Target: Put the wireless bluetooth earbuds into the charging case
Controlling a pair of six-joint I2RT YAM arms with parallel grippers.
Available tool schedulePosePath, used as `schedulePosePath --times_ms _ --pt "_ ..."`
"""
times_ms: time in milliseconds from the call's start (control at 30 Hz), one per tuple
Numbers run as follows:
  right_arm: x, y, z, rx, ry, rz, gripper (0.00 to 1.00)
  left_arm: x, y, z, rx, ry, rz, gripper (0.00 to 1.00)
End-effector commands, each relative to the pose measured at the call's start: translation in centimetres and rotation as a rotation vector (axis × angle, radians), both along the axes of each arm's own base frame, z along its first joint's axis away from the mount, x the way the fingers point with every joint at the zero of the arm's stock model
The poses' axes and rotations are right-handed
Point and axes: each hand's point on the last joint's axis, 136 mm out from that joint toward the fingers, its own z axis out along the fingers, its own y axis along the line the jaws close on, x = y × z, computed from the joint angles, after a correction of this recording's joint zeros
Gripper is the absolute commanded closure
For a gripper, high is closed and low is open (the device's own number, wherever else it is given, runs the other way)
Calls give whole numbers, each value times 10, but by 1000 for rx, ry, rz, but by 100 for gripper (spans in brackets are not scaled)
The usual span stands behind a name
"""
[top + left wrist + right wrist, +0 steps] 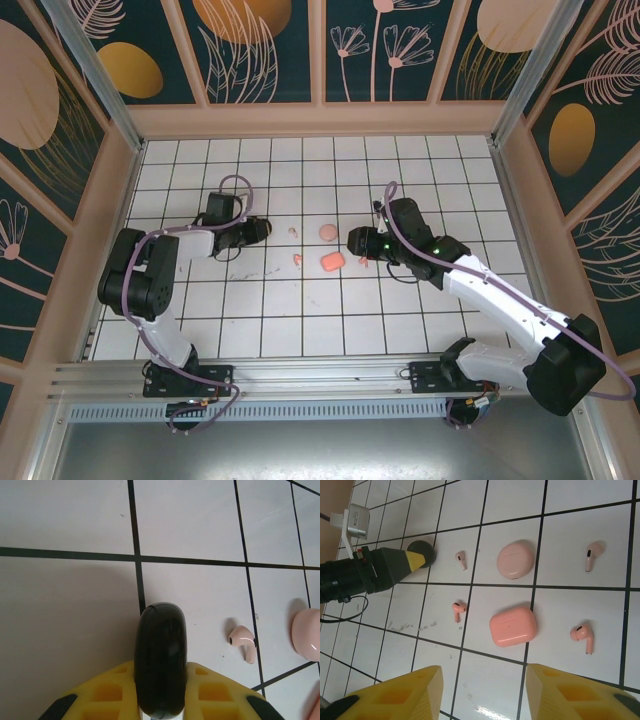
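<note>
Top view: the left hand is pinching a black case near the counter's middle, and the right hand is hovering by the coral case. Left wrist: a pale pink earbud is lying near that black case. Right wrist: the right hand is standing spread, and a coral earbud is lying loose beside the coral case.

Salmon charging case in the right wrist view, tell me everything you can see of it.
The salmon charging case is a rounded rectangle, coral-salmon, smooth and slightly glossy like plastic, with a tiny dot mid-face. It looks closed; no hinge shows. It lies flat on the white tiled table, straddling one black grid line. Only the table touches it: a salmon earbud on one side, a second earbud on the other, and the round pink case all lie apart.
</note>
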Motion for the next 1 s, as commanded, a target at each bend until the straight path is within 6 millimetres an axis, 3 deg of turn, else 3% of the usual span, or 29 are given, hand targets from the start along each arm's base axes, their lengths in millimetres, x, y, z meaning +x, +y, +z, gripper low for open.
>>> schedulePosePath --times_ms 0,200,400,567,767,800,933,967 --pt "8 3 10 2 -29 3 48 -4 11 -11 46 38 -8 81" --pt "8 3 10 -5 -27 6 39 0 27 -9 93 34 8 64" --pt "9 2 8 -41 -26 21 33 10 49 13 116 -14 47 55" --pt "8 3 3 -68 -8 34 31 17 61 54 142 -116 68 48" --pt "6 5 -6 -100 14 55 31 22 60 118 94 -282 98 42" --pt "6 6 -10 -115 21 60 30 22 59 131 81 -315 102 38" --pt "5 9 -24 -197 43 85 30 20 63 173 59 -431 143 2" --pt "5 10 -26 -213 46 91 30 19 65 182 59 -455 153 1"
